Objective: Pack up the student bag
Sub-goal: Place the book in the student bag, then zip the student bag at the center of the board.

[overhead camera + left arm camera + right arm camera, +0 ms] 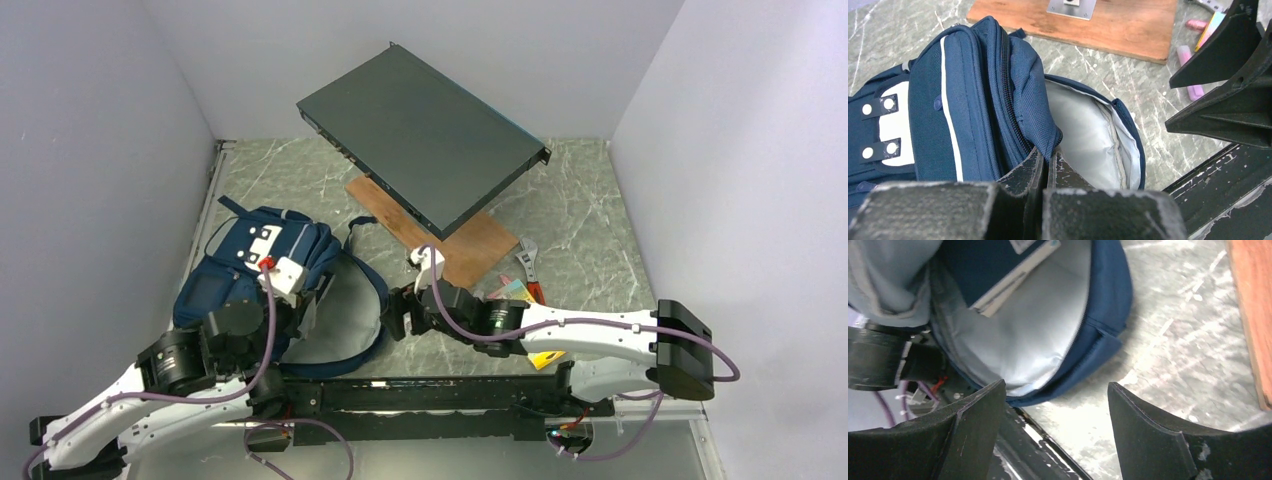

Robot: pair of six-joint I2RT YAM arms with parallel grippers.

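Observation:
The student bag (250,262), navy with light stripes, lies at the near left with its main compartment unzipped and the grey lining (1083,140) showing. My left gripper (1047,152) is shut on the navy fabric edge of the bag's opening (1038,115), holding it up. In the top view my left gripper (308,298) sits at the bag's right side. My right gripper (1055,385) is open and holds nothing. It hangs just right of the opening, over the table's near edge. Inside the bag (1048,335) lies a dark blue book (998,270) with white page edges.
A wooden board (465,245) carries a raised dark grey flat panel (420,130) at the back centre. A wrench (530,262), coloured cards (512,290) and pink markers (1190,75) lie right of the board. A black rail (400,385) runs along the near edge.

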